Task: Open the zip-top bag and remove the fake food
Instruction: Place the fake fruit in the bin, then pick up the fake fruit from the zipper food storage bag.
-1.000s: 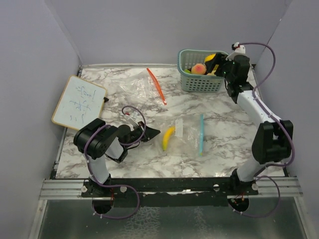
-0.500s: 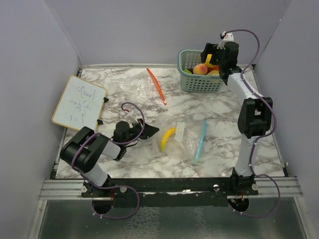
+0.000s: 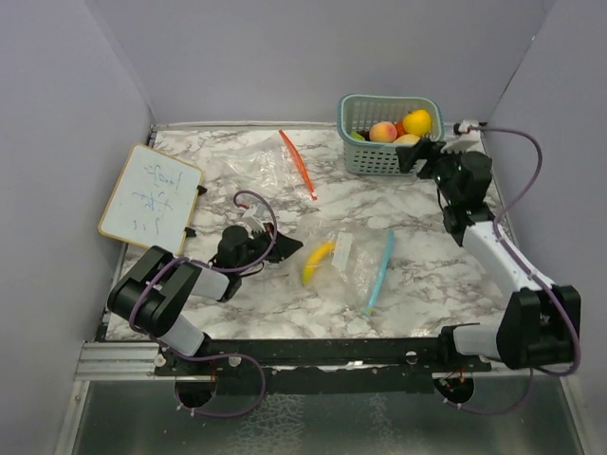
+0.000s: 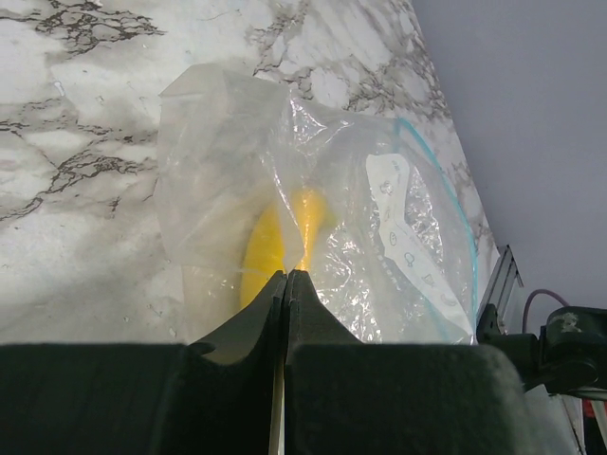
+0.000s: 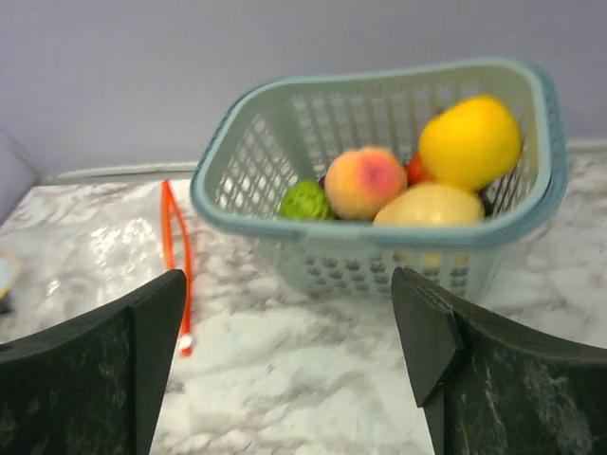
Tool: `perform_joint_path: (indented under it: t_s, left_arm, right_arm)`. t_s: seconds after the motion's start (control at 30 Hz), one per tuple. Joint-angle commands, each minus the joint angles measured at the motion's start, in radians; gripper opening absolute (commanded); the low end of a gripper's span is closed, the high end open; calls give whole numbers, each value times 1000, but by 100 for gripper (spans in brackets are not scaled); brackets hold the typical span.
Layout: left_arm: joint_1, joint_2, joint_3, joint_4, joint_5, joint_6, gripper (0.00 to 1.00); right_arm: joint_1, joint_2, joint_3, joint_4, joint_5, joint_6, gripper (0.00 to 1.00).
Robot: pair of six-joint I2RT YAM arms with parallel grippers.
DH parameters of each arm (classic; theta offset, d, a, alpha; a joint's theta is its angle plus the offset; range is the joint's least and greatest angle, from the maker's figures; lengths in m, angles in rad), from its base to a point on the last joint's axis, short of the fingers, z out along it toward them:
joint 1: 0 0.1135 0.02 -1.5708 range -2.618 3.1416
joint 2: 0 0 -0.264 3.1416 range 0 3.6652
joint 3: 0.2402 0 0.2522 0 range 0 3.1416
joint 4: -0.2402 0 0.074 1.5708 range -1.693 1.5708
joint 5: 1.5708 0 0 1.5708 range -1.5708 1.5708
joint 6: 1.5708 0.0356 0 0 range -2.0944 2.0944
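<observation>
The zip-top bag [image 3: 353, 268] is held up by the left jaws near the middle of the counter [image 3: 427, 218], with its blue zip strip [image 3: 379, 270] on the side toward the right arm [image 3: 493, 242]. The zip strip curves along that side. Inside the bag, at the end toward the left arm [image 3: 180, 284], is the yellow banana [image 3: 318, 263]. In the left wrist view the banana [image 4: 285, 242] shows through the clear, wrinkled film, and a white printed label [image 4: 403, 227] is on the bag beside it.

The left jaws are pressed fully together. Their fingertips [image 4: 311, 308] meet at the near edge of the bag, and a fold of the film runs straight into them, so they appear to pinch the plastic just in front of the banana. The left arm is stretched low over the counter.

The other fake food is in the teal basket [image 3: 379, 161] at the back right of the counter, well apart from the bag. In the right wrist view it holds a yellow-orange round fruit [image 5: 471, 140], a pink-yellow peach [image 5: 365, 182], a pale lemon [image 5: 432, 204], a green lime [image 5: 303, 200], and a small red-orange piece [image 5: 414, 169] that is mostly hidden.

The right jaws are wide open and hold nothing. The fingers [image 5: 142, 327] face the basket [image 5: 379, 237] from just in front of it and do not touch it.

A second clear bag [image 3: 266, 166] with an orange zip strip [image 3: 299, 163] lies at the back of the counter, left of the basket. A small whiteboard [image 3: 150, 194] rests at the left edge.
</observation>
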Motion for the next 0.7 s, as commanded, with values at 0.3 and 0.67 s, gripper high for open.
perform_joint_path:
  t_s: [0.3, 0.67]
  left_arm:
    - [52, 8, -38, 6, -123, -45, 0]
    - [54, 43, -32, 49, -109, -63, 0]
  right_arm:
    - [-1, -336, -757, 206, -323, 416, 67]
    - [-1, -238, -826, 360, -361, 459, 22]
